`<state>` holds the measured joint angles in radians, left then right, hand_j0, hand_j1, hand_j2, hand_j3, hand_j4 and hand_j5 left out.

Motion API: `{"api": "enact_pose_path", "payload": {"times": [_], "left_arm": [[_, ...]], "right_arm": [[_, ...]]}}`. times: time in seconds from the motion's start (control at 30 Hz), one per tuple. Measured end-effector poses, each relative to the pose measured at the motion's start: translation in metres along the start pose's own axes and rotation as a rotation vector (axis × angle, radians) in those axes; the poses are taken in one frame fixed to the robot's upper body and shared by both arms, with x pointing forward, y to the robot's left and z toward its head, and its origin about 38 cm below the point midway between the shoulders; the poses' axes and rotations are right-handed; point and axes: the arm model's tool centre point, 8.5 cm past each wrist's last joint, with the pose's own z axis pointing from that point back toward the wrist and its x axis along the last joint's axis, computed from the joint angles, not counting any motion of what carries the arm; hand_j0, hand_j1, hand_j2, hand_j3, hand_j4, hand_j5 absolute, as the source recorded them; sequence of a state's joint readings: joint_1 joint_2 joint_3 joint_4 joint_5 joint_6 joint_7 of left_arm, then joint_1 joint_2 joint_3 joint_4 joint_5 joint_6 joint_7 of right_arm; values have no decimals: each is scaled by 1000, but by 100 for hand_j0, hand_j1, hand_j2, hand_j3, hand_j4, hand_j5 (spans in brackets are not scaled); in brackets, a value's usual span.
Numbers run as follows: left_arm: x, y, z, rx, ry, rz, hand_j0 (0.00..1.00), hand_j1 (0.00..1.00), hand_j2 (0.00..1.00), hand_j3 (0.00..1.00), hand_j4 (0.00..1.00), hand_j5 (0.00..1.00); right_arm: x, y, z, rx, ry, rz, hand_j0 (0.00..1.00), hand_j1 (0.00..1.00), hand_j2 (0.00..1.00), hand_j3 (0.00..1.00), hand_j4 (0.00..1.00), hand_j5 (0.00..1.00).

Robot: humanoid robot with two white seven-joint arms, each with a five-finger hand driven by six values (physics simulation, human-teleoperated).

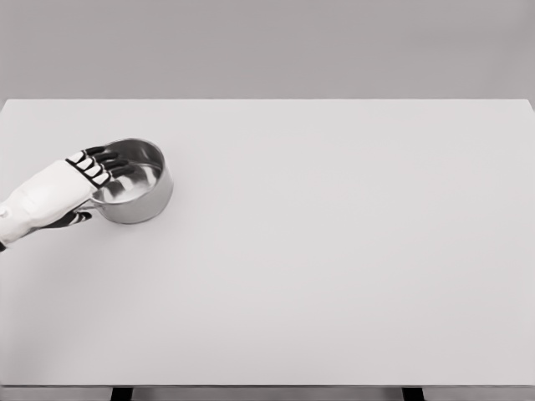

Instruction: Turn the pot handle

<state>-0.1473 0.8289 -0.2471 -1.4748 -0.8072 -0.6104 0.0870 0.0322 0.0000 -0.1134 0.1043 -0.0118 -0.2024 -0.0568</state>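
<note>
Pot handle could not be made out as a separate part; it appeared to lie under the left hand (79, 185), on the near-left side of the pot (134, 182). Starting at the left edge, the white left arm came in low from the picture's left, its forearm rising toward the pot. That hand lay over the pot's left rim, with its dark-jointed fingers (104, 164) reaching across the rim and dipping over the opening, slightly curled and held close together. A dark thumb tip showed below the palm, just beside the pot's outer wall. Whether the fingers truly clamped the rim or the handle, or only rested on it, could not be told from this view.

The pot itself was a shiny steel saucepan, round and shallow, standing upright on the far-left part of the table (334, 251). Its inside was bare metal and reflected light on the bottom. A soft shadow sat beneath it on the near side.

Moving right, the pale table surface stretched wide to the right edge. Two dark table legs showed at the bottom edge. Behind the table stood a plain grey wall (267, 46). No right arm appeared anywhere in the head view
</note>
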Motion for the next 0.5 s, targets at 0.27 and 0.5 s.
{"api": "enact_pose_path", "payload": {"times": [0.27,0.5], "left_arm": [[-18,-2,11,-13,58,-1,100,100,100,100,100,100],[-39,7,17,-17,104,-25,100,100,100,100,100,100]], "right_arm": [[0,0,0,0,0,0,100,100,100,100,100,100],[0,0,0,0,0,0,100,100,100,100,100,100]]}}
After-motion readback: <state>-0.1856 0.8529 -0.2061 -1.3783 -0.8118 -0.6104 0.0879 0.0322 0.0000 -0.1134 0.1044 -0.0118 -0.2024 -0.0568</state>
